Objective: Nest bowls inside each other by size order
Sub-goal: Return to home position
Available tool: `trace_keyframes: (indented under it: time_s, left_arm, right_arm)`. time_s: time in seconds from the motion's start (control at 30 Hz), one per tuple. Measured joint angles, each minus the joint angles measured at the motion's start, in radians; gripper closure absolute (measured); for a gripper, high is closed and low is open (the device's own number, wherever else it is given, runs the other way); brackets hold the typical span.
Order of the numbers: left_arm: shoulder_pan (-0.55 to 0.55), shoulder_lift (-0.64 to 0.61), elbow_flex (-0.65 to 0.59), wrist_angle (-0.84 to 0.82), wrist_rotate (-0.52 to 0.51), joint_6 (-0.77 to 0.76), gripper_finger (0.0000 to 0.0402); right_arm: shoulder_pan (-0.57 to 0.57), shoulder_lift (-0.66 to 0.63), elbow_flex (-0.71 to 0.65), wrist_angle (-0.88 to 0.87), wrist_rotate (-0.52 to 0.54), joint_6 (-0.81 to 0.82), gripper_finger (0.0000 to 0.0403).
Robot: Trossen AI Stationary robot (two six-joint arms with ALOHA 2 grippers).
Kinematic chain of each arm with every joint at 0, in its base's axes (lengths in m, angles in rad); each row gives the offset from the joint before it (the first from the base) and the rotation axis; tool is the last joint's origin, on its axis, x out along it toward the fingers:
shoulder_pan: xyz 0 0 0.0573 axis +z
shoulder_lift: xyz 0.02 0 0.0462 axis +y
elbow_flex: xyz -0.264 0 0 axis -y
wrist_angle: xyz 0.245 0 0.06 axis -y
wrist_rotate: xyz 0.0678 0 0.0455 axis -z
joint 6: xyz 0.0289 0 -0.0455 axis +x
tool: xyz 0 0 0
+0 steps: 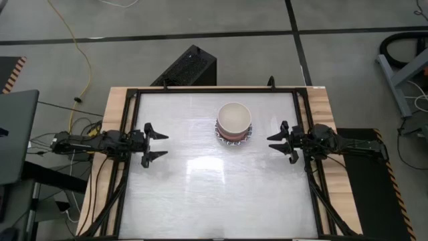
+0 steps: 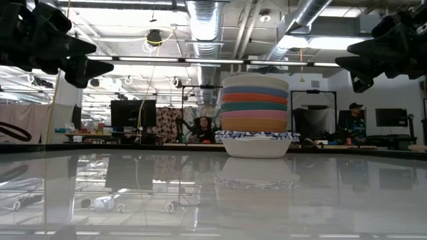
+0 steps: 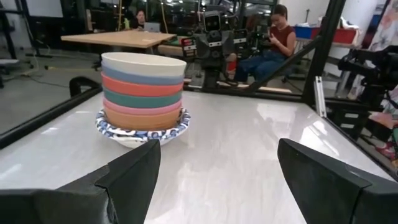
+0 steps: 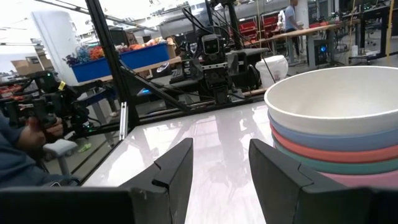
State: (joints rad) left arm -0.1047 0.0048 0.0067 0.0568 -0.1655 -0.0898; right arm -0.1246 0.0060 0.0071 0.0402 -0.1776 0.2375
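Note:
The bowls stand nested in one stack (image 1: 233, 122) on the white table, right of centre toward the far side. A cream bowl (image 3: 143, 63) is on top, over blue, red, green, pink and orange ones. The stack rests in a wider white bowl with a blue-patterned rim (image 2: 257, 141). It also shows in the right wrist view (image 4: 336, 118). My left gripper (image 1: 160, 145) is open and empty at the table's left side. My right gripper (image 1: 273, 144) is open and empty at the right side. Both hover above the table, fingers pointing inward across the table.
A black frame (image 1: 214, 90) runs around the white tabletop (image 1: 214, 194). People sit and stand in the room beyond the table (image 3: 277, 37).

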Motion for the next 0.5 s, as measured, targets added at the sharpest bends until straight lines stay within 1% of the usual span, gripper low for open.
trace_keyframes:
  time_s: [0.5]
  left_arm:
    - [0.0, 0.0, 0.0, -0.001, 0.001, 0.001, 0.0088]
  right_arm:
    - [0.0, 0.0, 0.0, 0.0, 0.0, 0.0, 0.0226]
